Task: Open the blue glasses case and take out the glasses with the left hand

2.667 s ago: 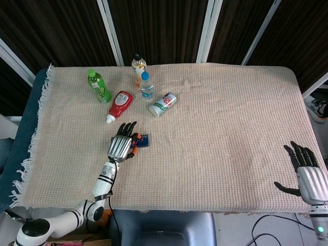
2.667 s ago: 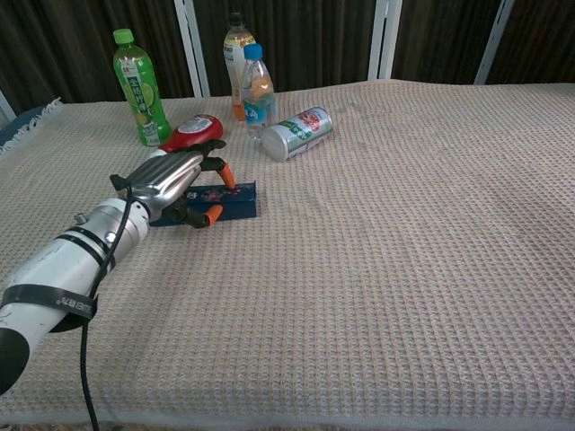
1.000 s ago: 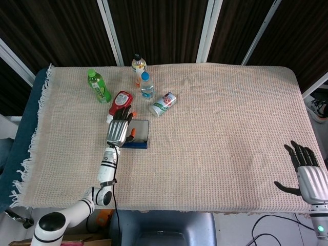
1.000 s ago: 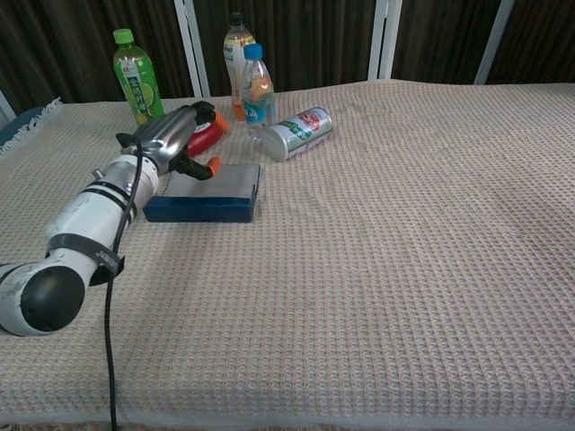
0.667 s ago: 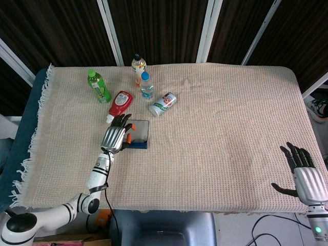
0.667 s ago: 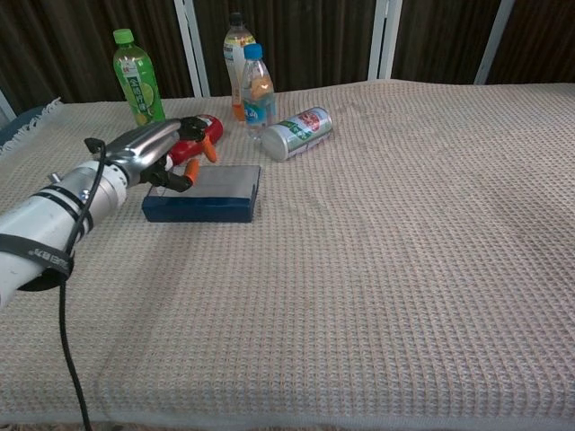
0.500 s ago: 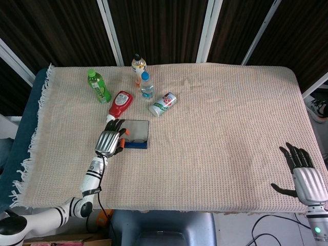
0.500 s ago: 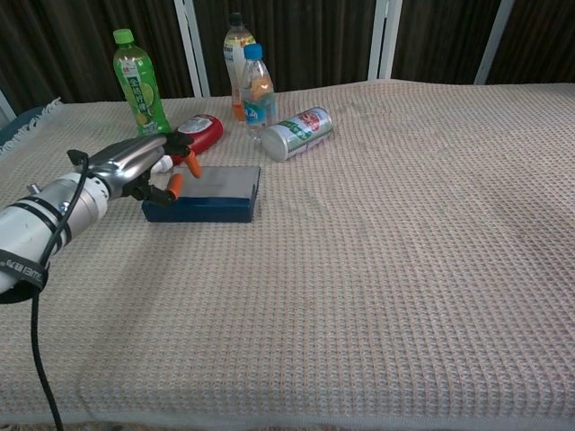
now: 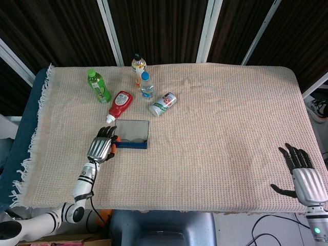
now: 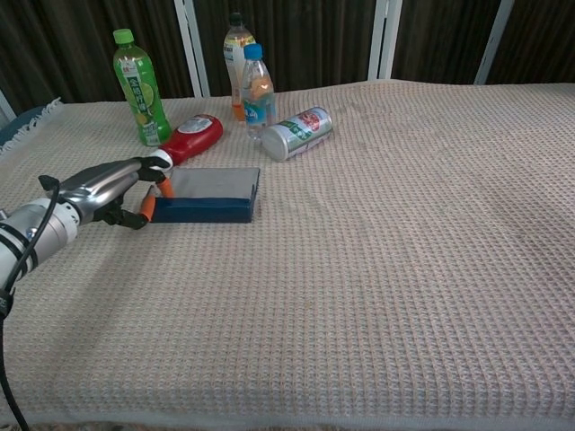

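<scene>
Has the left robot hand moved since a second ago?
Yes. The left robot hand shifted left across the table, to the left end of the glasses case.

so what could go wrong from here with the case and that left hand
The left hand sits at the left end of the blue glasses case, holding nothing; a push there may just slide the open case across the cloth. The ketchup bottle lies close behind the case, and the can lies on its side, so a shoved case could bump one or set the can rolling.
</scene>
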Robot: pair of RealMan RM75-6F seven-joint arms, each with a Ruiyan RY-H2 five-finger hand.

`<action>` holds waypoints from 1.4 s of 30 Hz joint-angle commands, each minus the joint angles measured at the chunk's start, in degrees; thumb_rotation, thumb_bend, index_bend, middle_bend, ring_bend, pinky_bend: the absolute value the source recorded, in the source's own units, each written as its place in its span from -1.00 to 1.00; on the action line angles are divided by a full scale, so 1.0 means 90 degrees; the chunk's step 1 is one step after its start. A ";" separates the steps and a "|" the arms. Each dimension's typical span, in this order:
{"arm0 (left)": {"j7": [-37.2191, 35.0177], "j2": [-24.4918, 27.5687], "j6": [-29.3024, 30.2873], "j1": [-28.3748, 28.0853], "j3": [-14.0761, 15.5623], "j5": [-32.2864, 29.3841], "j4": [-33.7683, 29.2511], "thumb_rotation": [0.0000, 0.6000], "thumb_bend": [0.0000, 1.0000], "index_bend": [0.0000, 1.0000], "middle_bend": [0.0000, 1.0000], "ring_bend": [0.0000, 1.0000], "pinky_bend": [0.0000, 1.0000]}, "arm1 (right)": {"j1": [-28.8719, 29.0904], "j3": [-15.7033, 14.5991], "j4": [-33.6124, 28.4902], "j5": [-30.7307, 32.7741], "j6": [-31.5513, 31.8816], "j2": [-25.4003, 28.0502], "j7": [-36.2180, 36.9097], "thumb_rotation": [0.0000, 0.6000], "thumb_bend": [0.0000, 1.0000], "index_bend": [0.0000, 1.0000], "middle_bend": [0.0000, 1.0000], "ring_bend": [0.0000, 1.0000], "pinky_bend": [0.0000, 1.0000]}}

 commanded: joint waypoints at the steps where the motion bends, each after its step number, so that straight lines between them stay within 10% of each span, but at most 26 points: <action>1: -0.0037 0.0082 0.0123 0.0087 0.0111 0.0154 -0.0095 1.00 0.41 -0.13 -0.88 -1.00 -0.91 | 0.0006 -0.0002 -0.0004 0.0006 -0.0013 -0.0011 -0.0020 1.00 -0.65 -1.00 -1.00 -1.00 -1.00; 24: 0.0406 0.1109 0.0520 0.0634 0.1395 0.1563 -0.2480 1.00 0.33 -0.11 -1.00 -1.00 -1.00 | -0.0087 -0.0085 -0.0065 -0.0215 0.0181 0.0084 0.0223 1.00 -0.65 -1.00 -1.00 -1.00 -1.00; 42: 0.0739 0.0539 0.0461 0.0553 0.1420 0.1950 -0.2748 1.00 0.06 -0.27 -1.00 -1.00 -1.00 | -0.0212 -0.0082 -0.0033 -0.0353 0.0454 0.0271 0.0775 1.00 -0.65 -1.00 -1.00 -1.00 -1.00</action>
